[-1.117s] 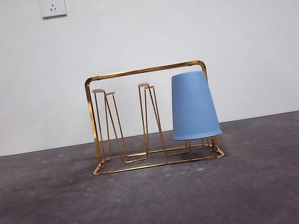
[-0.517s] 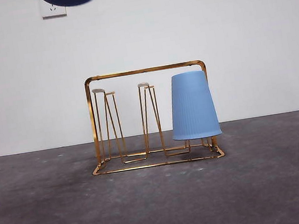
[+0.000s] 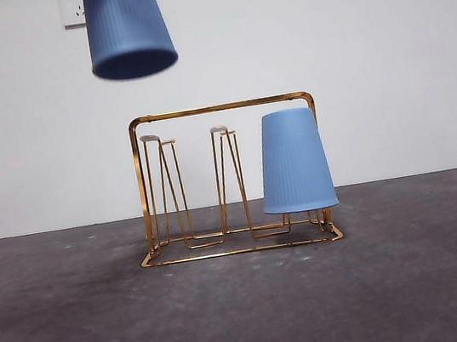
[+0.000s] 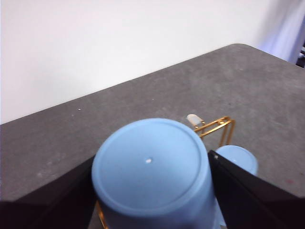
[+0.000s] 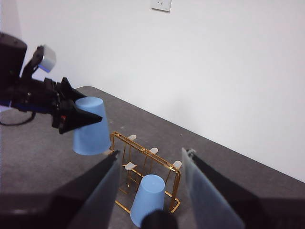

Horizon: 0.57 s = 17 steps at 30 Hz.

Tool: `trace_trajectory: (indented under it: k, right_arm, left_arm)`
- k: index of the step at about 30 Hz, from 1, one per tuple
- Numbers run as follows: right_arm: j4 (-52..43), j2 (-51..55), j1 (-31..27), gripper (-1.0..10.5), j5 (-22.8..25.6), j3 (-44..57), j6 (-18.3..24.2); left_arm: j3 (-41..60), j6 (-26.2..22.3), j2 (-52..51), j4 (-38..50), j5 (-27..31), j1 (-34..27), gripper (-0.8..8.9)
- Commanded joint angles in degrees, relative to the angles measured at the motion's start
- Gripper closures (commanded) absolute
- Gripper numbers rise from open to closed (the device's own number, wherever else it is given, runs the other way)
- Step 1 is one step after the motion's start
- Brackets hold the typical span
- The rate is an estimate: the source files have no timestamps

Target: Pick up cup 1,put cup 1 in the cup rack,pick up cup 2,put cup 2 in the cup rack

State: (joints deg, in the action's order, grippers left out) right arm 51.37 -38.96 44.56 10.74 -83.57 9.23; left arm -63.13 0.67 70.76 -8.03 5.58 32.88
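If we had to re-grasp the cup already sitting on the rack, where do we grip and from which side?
Grip the racked cup across its ribbed side wall, near the narrow closed end on top, coming down from above. It hangs upside down on a peg at one end of the cup rack, so only lifting straight up frees it. The frame's top bar runs close behind it.

Even, bright, soft light.
Your right gripper (image 5: 150, 191) jaws showed blurred and translucent; faint shadow lay under the cup rack (image 3: 231, 179).
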Motion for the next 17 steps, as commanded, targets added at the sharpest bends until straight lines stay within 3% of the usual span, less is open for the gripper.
trace_trajectory:
  k: [1, 17]
  right_arm:
    - [-0.28, 0.24, 0.02, 7.2, 0.20, 0.15, -1.77]
    - [1.11, 0.24, 0.04, 7.2, 0.22, 0.17, -3.21]
  left_arm:
    - [2.86, -0.11, 0.70, 5.20, 0.63, -0.90, 8.19]
    - [4.00, -1.22, 12.04, 12.00, 0.02, -2.71, 8.19]
